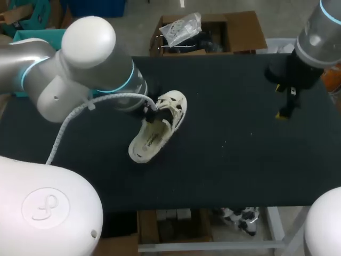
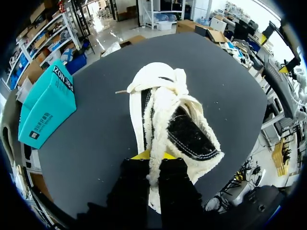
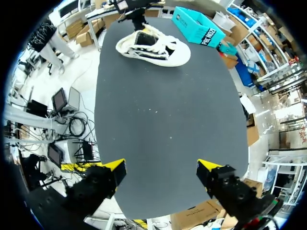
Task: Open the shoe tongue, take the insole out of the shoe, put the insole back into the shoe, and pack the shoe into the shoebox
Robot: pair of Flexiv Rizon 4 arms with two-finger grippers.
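A white fleece-lined shoe (image 1: 158, 126) lies mid-table with its toe toward the far side, and a cream insole (image 2: 186, 134) shows inside its opening. My left gripper (image 2: 154, 155) is shut on the shoe's tongue (image 2: 160, 110), which runs back between its fingers. In the head view the left gripper (image 1: 152, 113) sits over the shoe's middle. My right gripper (image 1: 285, 106) hangs open and empty above the table's far right, well away from the shoe (image 3: 153, 45). The teal shoebox (image 2: 45, 103) stands by the table's far left corner, mostly hidden behind my left arm in the head view.
The black table (image 1: 240, 154) spreads bare between the shoe and my right gripper (image 3: 162, 167). The table's front edge (image 1: 213, 205) runs well clear of the shoe's heel side.
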